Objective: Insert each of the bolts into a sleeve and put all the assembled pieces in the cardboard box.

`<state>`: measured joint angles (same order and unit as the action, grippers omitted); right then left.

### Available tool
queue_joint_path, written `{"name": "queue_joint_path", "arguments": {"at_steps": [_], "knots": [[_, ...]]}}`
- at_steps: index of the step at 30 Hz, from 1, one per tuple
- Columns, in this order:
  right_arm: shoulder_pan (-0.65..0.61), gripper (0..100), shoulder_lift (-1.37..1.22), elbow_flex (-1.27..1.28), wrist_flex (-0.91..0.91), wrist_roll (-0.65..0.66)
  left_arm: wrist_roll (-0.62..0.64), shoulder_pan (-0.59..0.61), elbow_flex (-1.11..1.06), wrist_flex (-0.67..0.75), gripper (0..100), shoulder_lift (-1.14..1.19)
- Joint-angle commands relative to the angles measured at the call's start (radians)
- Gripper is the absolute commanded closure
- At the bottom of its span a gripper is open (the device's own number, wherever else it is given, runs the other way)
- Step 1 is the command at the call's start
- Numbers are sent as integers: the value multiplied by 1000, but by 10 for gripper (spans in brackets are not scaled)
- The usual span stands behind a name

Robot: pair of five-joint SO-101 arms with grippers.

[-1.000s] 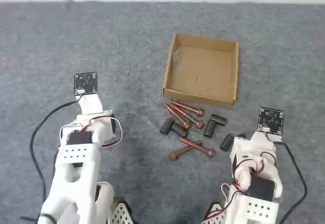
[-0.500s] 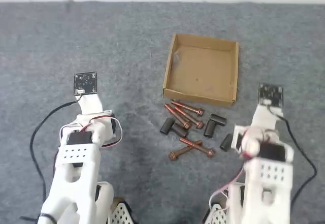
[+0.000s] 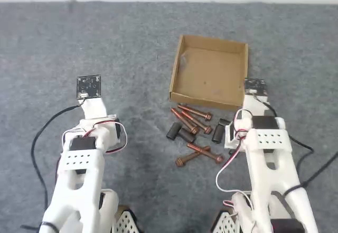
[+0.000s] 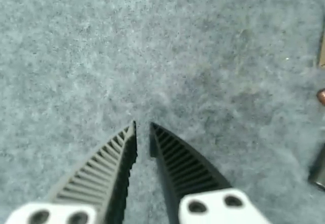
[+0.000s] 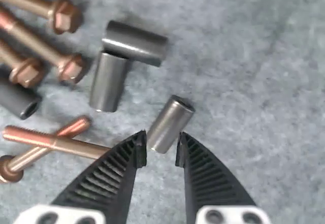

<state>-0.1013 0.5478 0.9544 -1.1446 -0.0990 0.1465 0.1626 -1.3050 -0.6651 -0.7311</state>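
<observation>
In the right wrist view my right gripper [image 5: 159, 148] is open, its fingertips on either side of the near end of a grey sleeve [image 5: 170, 124] lying on the carpet. Two more sleeves [image 5: 134, 42] [image 5: 107, 82] touch in an L just beyond it. Copper bolts [image 5: 56, 13] lie beside them, and two crossed bolts [image 5: 53, 142] lie closer. From above, the right arm [image 3: 261, 132] covers that sleeve, just in front of the cardboard box [image 3: 211, 72]. My left gripper [image 4: 143, 127] hangs slightly open over bare carpet, and the left arm [image 3: 87, 138] stands far from the parts.
Between the arms the pile holds three side-by-side bolts [image 3: 190, 117], a crossed pair [image 3: 198, 154] and dark sleeves [image 3: 174, 132]. The open box has low walls and nothing inside. Grey carpet spreads wide on the left side. A bolt tip [image 4: 321, 97] shows at the left wrist view's edge.
The right arm has swung forward and toward the pile, now covering the sleeve that lay at its right edge. The left arm has not moved.
</observation>
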Motion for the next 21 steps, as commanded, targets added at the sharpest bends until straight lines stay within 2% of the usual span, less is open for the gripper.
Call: {"name": "queue_joint_path", "arguments": {"at_steps": [1,6,21], "knots": [[-18,876,1,-21,48,-9,12,-6,10,23,864,-2],[-8,809,1,28,99,-11,12,-6,10,21,830,-3],[-8,811,-1,100,208,-71,12,-6,8,21,830,-3]]}}
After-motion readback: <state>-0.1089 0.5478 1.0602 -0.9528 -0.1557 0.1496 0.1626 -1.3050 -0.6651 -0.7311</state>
